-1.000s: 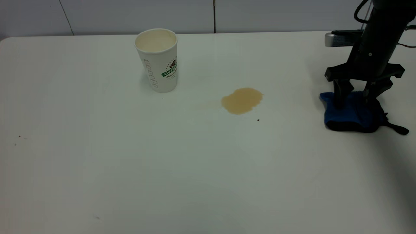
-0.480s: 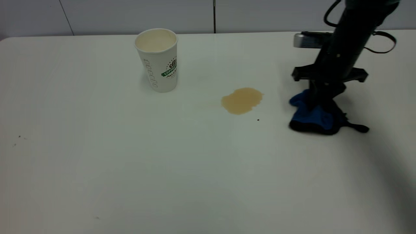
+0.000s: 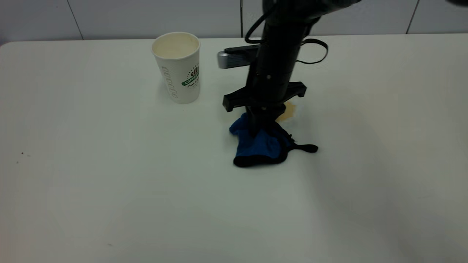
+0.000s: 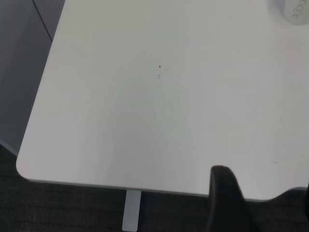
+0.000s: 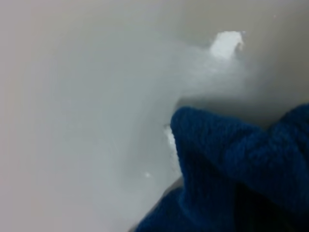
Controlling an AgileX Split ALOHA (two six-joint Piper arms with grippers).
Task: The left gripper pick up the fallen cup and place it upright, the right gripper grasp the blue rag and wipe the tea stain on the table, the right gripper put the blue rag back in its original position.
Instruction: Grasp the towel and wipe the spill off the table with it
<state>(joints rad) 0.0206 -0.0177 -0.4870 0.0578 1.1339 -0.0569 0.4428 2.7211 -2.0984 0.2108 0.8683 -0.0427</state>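
Note:
The white cup [image 3: 179,69] stands upright at the back left of the table [image 3: 109,190]. My right gripper [image 3: 257,128] points down at the table's middle, shut on the blue rag [image 3: 261,146], which rests on the tabletop. The rag and arm cover most of the tea stain [image 3: 287,110]; only a tan sliver shows behind the gripper. The lower right of the right wrist view is filled by the rag [image 5: 231,169] against the white surface. My left gripper [image 4: 263,186] hangs off the table's corner, open and holding nothing, with one finger [image 4: 227,198] in sight and the cup's base [image 4: 295,10] far off.
The rag's black loop tab [image 3: 307,148] trails toward the right. A few dark specks [image 3: 22,153] mark the table near its left edge. The table's rounded corner [image 4: 24,166] and a leg below it [image 4: 131,210] show in the left wrist view.
My right gripper has dragged the blue rag leftward from the table's right side onto the tea stain, which is now mostly covered. The cup has not moved.

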